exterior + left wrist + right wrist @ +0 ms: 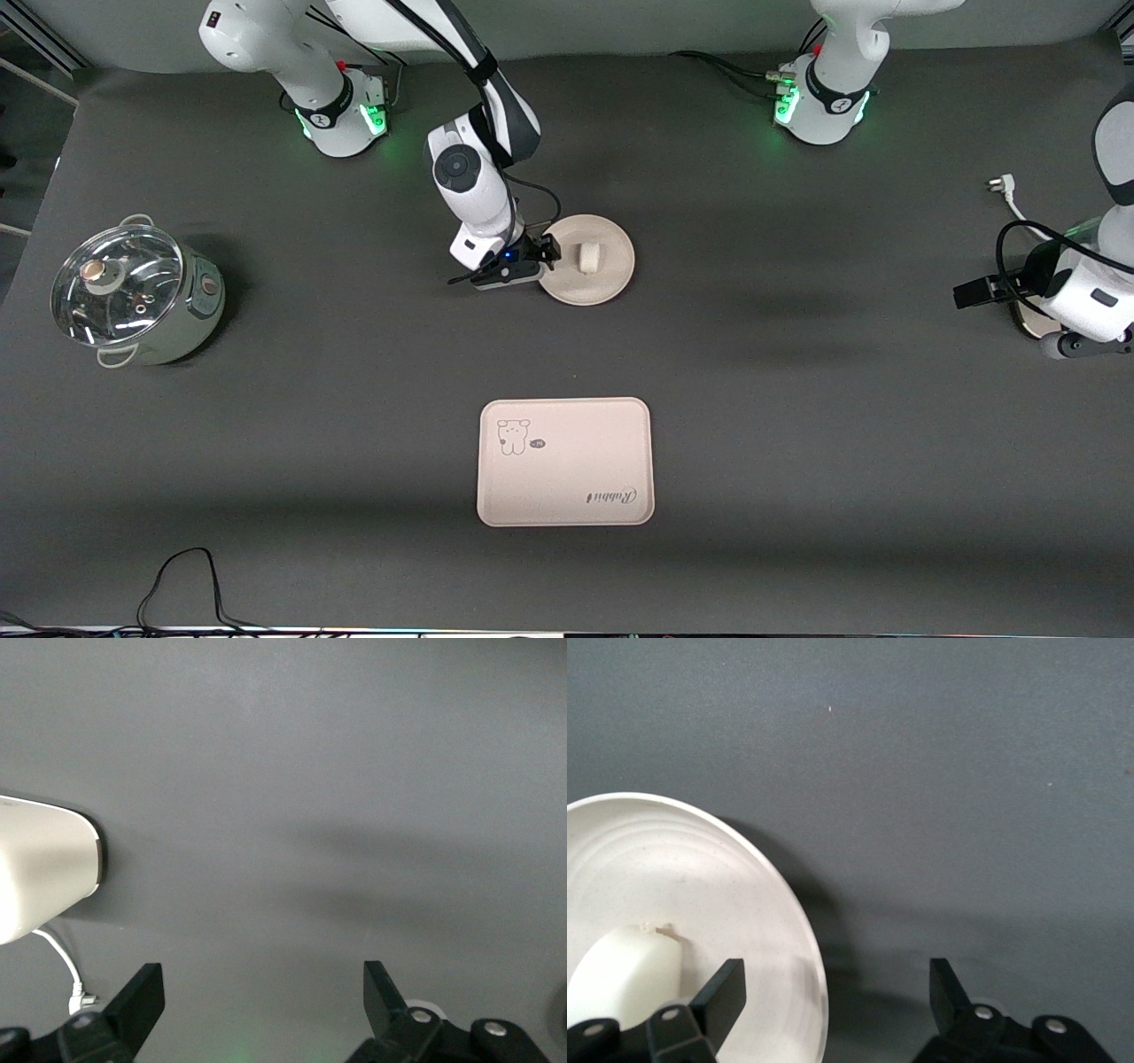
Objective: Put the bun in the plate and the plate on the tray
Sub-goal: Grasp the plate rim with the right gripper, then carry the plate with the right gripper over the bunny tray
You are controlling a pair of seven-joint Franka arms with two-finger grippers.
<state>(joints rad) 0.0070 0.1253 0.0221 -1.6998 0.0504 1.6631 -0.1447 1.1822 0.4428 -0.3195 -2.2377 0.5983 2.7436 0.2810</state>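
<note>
Nearest the front camera you have the tray (pixel 567 462), lying flat on the dark table (pixel 797 425) with its bear drawing toward the right arm's end and the cursive lettering toward the left arm's end; nothing rests on it. Farther from the camera sits the plate (pixel 611 270), well apart from the tray, and the bun (pixel 587 257) lies on it, close to the plate's middle. Your right gripper (pixel 551 254) is down at the plate's edge on the side toward the right arm's end of the table. In the right wrist view you can see its fingers (pixel 722 997) spread wide with the plate's rim (pixel 799 930) passing between them, one finger over the plate's inner surface just beside the bun (pixel 625 979) and the other over bare table; they grip nothing. Your left gripper (pixel 257 1001) waits at the left arm's end of the table, its fingers (pixel 142 997) likewise wide apart and empty over the mat, with a white cable and plug (pixel 1001 190) lying near it. You also have a lidded pot (pixel 133 292) standing at the right arm's end, well away from everything else.
</note>
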